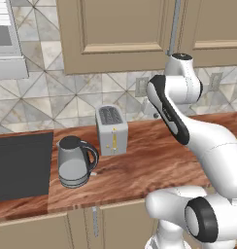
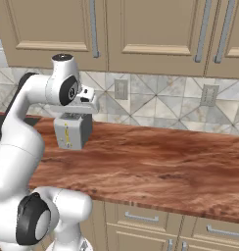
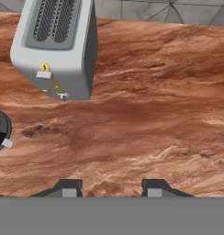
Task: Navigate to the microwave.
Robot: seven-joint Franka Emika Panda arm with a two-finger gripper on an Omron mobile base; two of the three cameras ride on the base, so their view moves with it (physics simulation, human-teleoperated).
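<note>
While my arm hangs over the reddish wood-grain counter (image 2: 165, 157), I see the gripper (image 3: 109, 187) with its two dark tips spread apart, holding nothing above the bare streaked surface. A boxy brushed-metal toaster (image 1: 111, 130) with two slots stands upright near a rounded grey kettle (image 1: 75, 161), beside a flat black cooktop (image 1: 21, 165). I cannot tell where the microwave stands among the beige panelled cabinets (image 2: 141, 29) and patterned tile backsplash (image 1: 67, 97).

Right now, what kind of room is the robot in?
It looks like a kitchen. A silver toaster and a grey kettle stand on a wooden counter, with tan cupboards above and a tiled wall behind.
</note>
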